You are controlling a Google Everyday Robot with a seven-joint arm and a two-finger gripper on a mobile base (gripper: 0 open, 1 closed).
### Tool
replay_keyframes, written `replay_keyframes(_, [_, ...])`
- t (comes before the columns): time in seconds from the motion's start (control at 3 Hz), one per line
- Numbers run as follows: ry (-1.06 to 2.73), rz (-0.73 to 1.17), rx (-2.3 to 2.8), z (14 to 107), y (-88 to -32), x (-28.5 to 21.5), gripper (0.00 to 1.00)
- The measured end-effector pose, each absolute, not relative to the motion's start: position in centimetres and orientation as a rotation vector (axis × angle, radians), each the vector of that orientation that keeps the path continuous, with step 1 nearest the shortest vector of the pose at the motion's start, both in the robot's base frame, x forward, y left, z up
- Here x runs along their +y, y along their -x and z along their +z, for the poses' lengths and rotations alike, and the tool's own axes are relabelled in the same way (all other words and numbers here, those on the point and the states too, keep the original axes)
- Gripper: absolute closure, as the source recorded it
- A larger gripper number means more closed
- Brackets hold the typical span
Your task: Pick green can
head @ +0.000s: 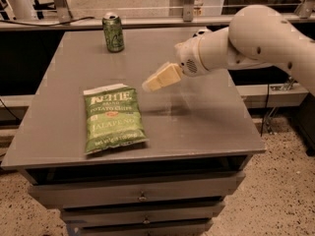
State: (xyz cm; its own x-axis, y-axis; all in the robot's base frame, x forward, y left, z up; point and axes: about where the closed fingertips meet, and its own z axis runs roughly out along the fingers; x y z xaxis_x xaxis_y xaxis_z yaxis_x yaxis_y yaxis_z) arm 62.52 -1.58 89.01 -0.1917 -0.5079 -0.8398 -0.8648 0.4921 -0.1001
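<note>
The green can [113, 32] with a silver top stands upright at the far left corner of the grey table [206, 117]. My gripper [151, 85] hovers above the middle of the table, pointing left and down. It is well to the right of and nearer than the can, with nothing between its cream fingers [162, 77]. My white arm reaches in from the right.
A flat green jalapeno chip bag [113, 118] lies on the table's near left, just left of and below the gripper. The silver top of another can [201, 32] peeks out behind the arm at the back. Drawers sit under the tabletop.
</note>
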Motion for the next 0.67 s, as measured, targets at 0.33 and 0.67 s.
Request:
replay_keyframes(0.33, [1.077, 0.561, 1.793, 88.6, -66.2, 1.2, 0.00])
replay_keyframes(0.67, [1.012, 0.599, 1.738, 88.0, -70.3, 4.1, 0.00])
